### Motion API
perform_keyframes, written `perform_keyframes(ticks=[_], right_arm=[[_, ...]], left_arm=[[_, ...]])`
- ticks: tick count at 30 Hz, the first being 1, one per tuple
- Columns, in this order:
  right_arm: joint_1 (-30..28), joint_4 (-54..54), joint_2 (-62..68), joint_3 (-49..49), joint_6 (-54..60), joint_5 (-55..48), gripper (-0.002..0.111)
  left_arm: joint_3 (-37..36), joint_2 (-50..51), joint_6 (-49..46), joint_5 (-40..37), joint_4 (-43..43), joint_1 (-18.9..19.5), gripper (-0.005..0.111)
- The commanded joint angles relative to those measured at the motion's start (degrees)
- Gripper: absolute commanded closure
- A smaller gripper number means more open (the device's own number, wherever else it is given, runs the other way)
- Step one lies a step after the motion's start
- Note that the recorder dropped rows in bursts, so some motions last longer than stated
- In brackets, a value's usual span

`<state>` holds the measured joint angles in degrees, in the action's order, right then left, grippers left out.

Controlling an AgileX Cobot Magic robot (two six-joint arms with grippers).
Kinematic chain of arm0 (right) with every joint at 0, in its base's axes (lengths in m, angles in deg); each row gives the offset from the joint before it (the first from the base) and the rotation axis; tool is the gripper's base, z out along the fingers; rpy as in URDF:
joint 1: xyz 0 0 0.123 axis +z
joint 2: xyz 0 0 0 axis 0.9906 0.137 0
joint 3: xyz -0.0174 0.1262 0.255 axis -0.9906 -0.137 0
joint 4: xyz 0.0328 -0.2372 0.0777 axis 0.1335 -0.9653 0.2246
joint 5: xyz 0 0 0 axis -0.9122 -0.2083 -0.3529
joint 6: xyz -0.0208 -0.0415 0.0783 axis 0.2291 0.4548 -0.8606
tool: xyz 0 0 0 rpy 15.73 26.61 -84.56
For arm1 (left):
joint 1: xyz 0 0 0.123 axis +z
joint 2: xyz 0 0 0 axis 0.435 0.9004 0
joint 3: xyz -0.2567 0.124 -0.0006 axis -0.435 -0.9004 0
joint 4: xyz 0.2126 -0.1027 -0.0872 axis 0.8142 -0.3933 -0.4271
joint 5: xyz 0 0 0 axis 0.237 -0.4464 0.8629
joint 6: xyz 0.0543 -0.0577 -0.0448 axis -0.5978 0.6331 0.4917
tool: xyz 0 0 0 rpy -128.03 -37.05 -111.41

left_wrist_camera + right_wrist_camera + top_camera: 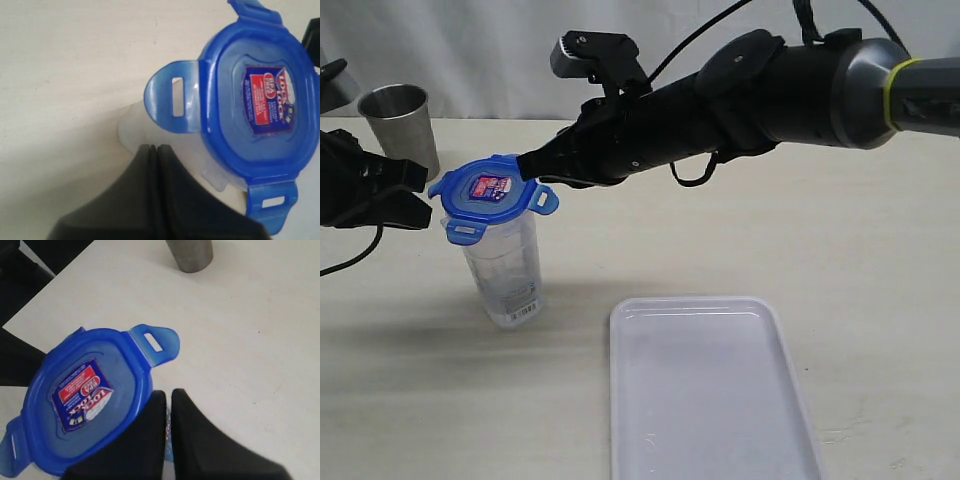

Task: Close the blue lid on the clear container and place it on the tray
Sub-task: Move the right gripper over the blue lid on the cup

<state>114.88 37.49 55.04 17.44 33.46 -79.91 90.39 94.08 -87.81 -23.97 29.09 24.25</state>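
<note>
The clear container [506, 278] stands upright on the table left of centre, with the blue lid [485, 190] sitting on its rim, sticker up and flaps sticking out. My right gripper [528, 166] reaches across from the right. In the right wrist view the right gripper [168, 396] is shut beside the edge of the blue lid [85, 400]. My left gripper [418, 196] is at the canister's left side. In its wrist view the left gripper [156, 148] is shut, its tips against the clear container [131, 126] just under the blue lid [255, 110].
The white tray [710, 390] lies flat at the front, right of the canister. A grey steel cup [400, 125] stands at the back left behind my left gripper, also seen as the steel cup [190, 255] in the right wrist view.
</note>
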Motion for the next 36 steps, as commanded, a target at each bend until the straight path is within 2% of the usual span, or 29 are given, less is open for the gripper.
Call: perform_keyframes(ticks=[1,7,13,36], right_arm=[[-0.1,0.32,-0.12,0.26,0.8,2.34,0.104],[-0.1,-0.05,-0.12,0.26,-0.52,4.37,0.104],[0.01,-9.35,0.48,0.01,-9.48,0.26,0.104],[0.1,-9.95,0.48,0.01,-9.57,-7.03,0.104]], left_arm=[[-0.15,0.11,-0.2,0.56,-0.6,-0.52,0.105],[-0.15,0.11,-0.19,0.69,-0.6,-0.52,0.105],[-0.15,0.11,-0.87,1.41,-1.24,-0.52,0.105],[-0.15,0.11,-0.87,3.52,-1.66,-0.52,0.105]])
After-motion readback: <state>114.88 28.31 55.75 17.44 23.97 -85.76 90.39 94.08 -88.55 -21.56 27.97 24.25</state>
